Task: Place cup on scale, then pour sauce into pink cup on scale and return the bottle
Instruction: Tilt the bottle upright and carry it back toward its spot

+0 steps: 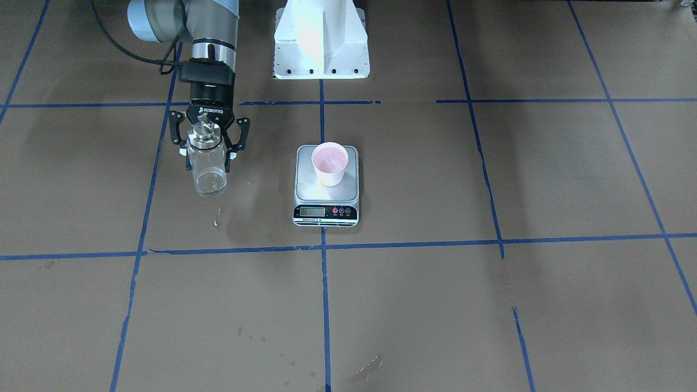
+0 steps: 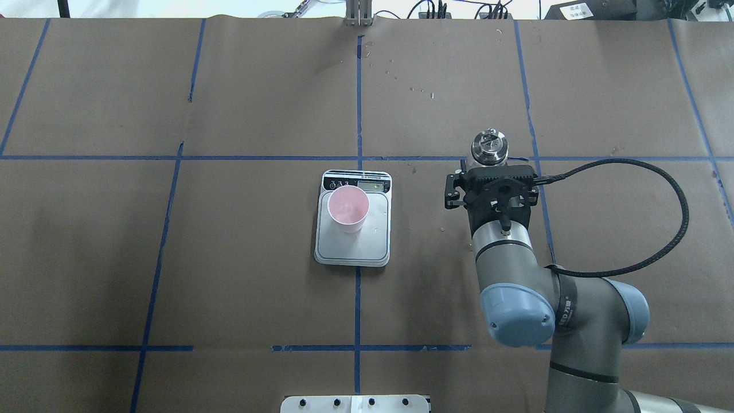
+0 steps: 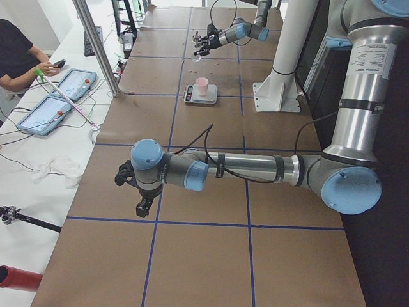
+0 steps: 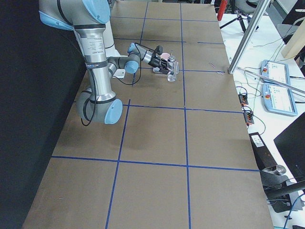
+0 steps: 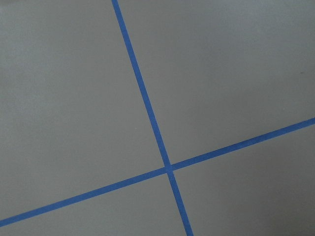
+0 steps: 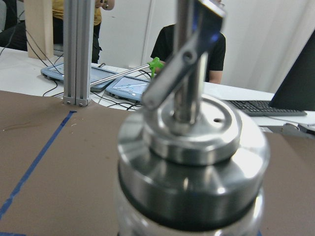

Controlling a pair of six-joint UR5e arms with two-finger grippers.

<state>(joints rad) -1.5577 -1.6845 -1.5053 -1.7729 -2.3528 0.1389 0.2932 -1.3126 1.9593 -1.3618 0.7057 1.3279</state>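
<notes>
The pale pink cup [image 1: 329, 163] stands upright on the silver platform of the scale [image 1: 325, 212], also in the overhead view [image 2: 347, 209]. My right gripper [image 1: 208, 155] reaches in level and is shut on the clear glass bottle [image 1: 208, 171], fingers on either side of its body. The bottle is upright, well to the side of the scale, its base well above the table. Its silver collar and spout fill the right wrist view [image 6: 189, 147]. The liquid inside is hard to see. My left gripper [image 3: 131, 192] hangs far from the scale, and it is open.
The white robot pedestal [image 1: 321, 43] stands behind the scale. A few wet drops [image 1: 216, 220] lie on the brown paper near the bottle. An aluminium post [image 3: 96, 45] and operators' tablets [image 3: 64, 83] line the far table edge. Blue tape lines cross the table.
</notes>
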